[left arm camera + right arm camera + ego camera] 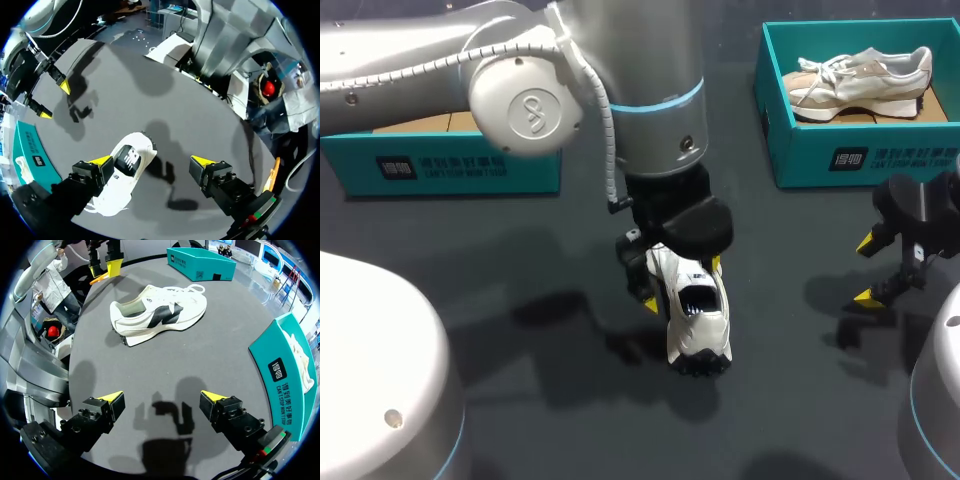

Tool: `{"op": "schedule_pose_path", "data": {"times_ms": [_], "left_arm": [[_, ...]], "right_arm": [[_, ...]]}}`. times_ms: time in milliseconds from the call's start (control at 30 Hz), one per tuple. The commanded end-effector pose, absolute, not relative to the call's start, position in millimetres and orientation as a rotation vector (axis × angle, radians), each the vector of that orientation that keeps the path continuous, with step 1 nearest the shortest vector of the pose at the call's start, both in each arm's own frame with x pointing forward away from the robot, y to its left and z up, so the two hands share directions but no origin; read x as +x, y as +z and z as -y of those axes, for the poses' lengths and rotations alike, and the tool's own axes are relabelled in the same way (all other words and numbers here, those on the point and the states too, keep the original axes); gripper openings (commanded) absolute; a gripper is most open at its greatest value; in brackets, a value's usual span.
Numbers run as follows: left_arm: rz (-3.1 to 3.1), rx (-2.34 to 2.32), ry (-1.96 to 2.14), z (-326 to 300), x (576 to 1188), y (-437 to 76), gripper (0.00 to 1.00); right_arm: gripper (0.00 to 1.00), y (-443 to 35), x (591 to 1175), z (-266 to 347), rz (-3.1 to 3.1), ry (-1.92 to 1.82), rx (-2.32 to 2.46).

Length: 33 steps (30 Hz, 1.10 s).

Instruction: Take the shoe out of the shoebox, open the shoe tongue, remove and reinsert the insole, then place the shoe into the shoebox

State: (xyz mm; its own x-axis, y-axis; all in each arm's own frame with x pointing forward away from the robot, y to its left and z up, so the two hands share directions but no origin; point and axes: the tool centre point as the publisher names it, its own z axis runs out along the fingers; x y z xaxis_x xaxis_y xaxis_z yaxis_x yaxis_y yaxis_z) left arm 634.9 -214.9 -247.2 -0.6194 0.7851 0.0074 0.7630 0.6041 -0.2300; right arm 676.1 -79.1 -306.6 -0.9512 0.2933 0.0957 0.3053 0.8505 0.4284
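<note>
1. From overhead, your left gripper hangs right over the white shoe. The shoe sits on the dark table, outside the teal shoebox. Your right gripper is well apart from it, fingers spread and holding nothing.
2. In the left wrist view, your left gripper is wide open; the shoe lies by one finger, not clamped.
3. In the right wrist view, your right gripper gapes empty. The shoe rests ahead on its sole, with the shoebox off to one side.

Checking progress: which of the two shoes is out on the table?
The white shoe with black side mark, on the table; the beige shoe lies in the right shoebox.
</note>
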Motion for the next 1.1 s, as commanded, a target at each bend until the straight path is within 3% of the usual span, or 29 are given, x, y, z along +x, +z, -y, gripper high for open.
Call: {"op": "schedule_pose_path", "data": {"times_ms": [33, 300, 633, 900, 1100], "left_arm": [[2.888, -1.080, 0.087, 218, 628, -243, 1.00], [2.888, -1.080, 0.087, 218, 628, -243, 1.00], [3.037, -0.485, 0.186, 219, 615, -265, 1.00], [3.037, -0.485, 0.186, 219, 615, -265, 1.00], [3.065, -0.392, 0.197, 229, 621, -292, 1.00]], "right_arm": [[1.00, -306, 675, 79, 2.999, -0.696, -0.487], [1.00, -306, 675, 79, 2.999, -0.696, -0.487], [1.00, -306, 675, 79, 2.999, -0.696, -0.487], [1.00, -306, 675, 79, 2.999, -0.696, -0.487], [1.00, -306, 675, 79, 2.999, -0.696, -0.487]]}}
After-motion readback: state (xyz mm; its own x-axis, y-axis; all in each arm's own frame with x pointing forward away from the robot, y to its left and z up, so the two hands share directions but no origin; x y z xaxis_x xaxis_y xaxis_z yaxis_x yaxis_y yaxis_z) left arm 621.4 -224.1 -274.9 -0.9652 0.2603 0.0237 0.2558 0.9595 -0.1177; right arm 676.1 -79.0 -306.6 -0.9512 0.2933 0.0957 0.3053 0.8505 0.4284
